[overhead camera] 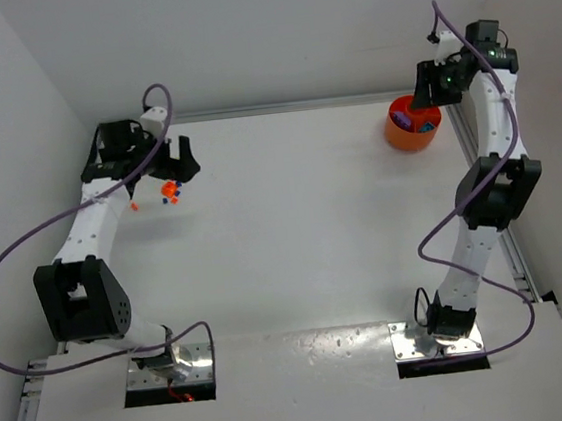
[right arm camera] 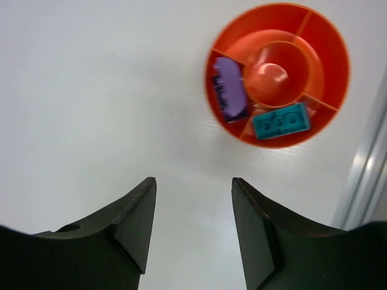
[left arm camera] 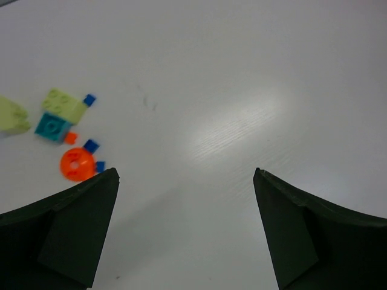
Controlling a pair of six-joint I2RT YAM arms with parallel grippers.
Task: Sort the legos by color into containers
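The orange bowl (right arm camera: 329, 36) with inner walls stands at the table's far right (overhead camera: 412, 132). One compartment holds a purple lego (right arm camera: 228, 88), the neighbouring one a teal lego (right arm camera: 280, 121). My right gripper (right arm camera: 193, 180) hangs open and empty above the table just short of the bowl. At the far left lie loose legos: a yellow-green brick (left arm camera: 63, 105), a second one (left arm camera: 12, 116), a teal brick (left arm camera: 52, 126), a round orange piece (left arm camera: 77, 164) and small blue bits (left arm camera: 91, 145). My left gripper (left arm camera: 186, 172) stands wide open and empty to their right.
A metal rail (right arm camera: 363, 181) runs along the table's right edge beside the bowl. White walls close the left and back sides. A small orange piece (overhead camera: 134, 206) lies near the left arm.
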